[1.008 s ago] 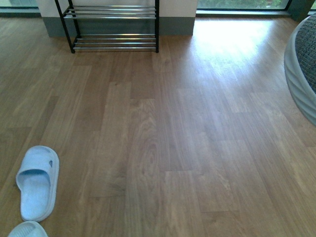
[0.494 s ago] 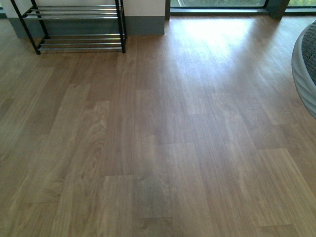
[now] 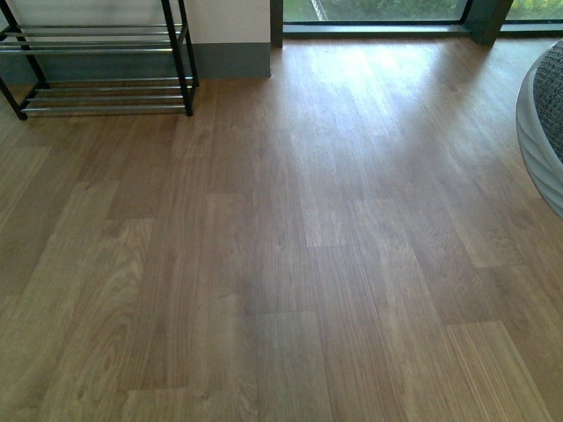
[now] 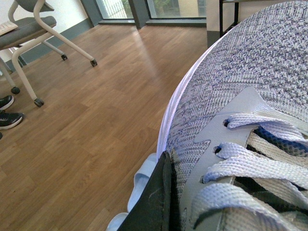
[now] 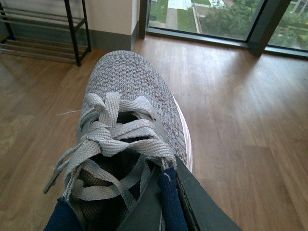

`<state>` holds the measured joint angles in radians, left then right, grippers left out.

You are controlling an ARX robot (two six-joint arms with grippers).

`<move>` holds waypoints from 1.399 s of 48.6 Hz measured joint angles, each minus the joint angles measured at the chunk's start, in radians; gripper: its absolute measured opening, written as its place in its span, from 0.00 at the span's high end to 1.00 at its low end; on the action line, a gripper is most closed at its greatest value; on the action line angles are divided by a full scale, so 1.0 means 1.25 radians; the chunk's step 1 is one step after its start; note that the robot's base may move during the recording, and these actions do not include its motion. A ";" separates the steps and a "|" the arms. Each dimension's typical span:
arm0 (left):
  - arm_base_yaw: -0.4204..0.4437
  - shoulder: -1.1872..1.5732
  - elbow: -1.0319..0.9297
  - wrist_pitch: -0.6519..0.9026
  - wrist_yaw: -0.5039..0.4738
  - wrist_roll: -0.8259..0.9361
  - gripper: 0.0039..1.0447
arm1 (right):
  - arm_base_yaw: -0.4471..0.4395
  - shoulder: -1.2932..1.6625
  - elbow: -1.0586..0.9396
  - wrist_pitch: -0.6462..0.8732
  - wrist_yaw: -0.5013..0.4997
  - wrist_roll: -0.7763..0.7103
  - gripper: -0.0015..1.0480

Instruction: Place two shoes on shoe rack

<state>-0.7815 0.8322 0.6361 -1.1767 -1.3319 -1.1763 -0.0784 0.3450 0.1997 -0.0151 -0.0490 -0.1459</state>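
Right gripper (image 5: 168, 180) is clamped on the right-hand sneaker (image 5: 134, 86): one dark finger sits inside the shoe's opening and the other outside, with the navy collar (image 5: 172, 202) nipped between them; the laces (image 5: 115, 130) lie loosely tied over the tongue, and the grey knit toe points toward the wall between the shoe rack (image 5: 73, 33) and the window (image 5: 216, 19); left gripper (image 4: 162, 187) shows only one dark finger, pressed flat against the side of the left-hand sneaker (image 4: 250, 57) just beside the lowest eyelets; its partner is hidden behind the upper, yet the shoe hangs clear of the floor (image 4: 96, 110), so the gripper is closed on it; under that sneaker's white sole a pale-blue slipper (image 4: 144, 180) lies on the floor, with a second pale-blue piece just beside it, too cropped to name; further off stand a chair (image 4: 29, 29) on castors and, near its feet, a pair of dark shoes (image 4: 8, 119); in the front view the rack stands at the far left corner of the floor, against the white wall (image 3: 229, 18) and its grey skirting (image 3: 229, 60), silver rods in two visible tiers between black posts; both sneakers are well apart from it; a rounded grey shape (image 3: 541, 132) with a pale ribbed rim cuts in at the right edge of the front view, and I cannot tell what it is.
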 joint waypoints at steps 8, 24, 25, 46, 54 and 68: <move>0.000 0.000 0.000 0.000 0.000 0.000 0.97 | 0.000 0.000 0.000 0.000 0.001 0.000 0.99; 0.000 -0.001 0.000 0.000 -0.001 0.000 0.97 | 0.000 0.000 0.000 0.000 0.003 0.000 0.99; 0.000 -0.001 0.000 0.000 -0.001 0.000 0.97 | 0.000 0.000 0.000 0.000 0.003 0.000 0.99; 0.000 0.000 0.000 0.000 0.000 0.000 0.97 | 0.000 0.000 0.000 0.000 0.001 0.000 0.99; 0.000 0.000 0.000 0.000 0.000 0.000 0.97 | 0.000 0.000 0.000 0.000 0.001 0.000 0.99; 0.001 0.001 0.000 0.000 -0.003 0.000 0.97 | 0.000 0.000 0.000 0.000 0.006 0.000 0.99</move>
<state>-0.7807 0.8333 0.6365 -1.1767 -1.3354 -1.1763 -0.0788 0.3450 0.1993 -0.0151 -0.0414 -0.1459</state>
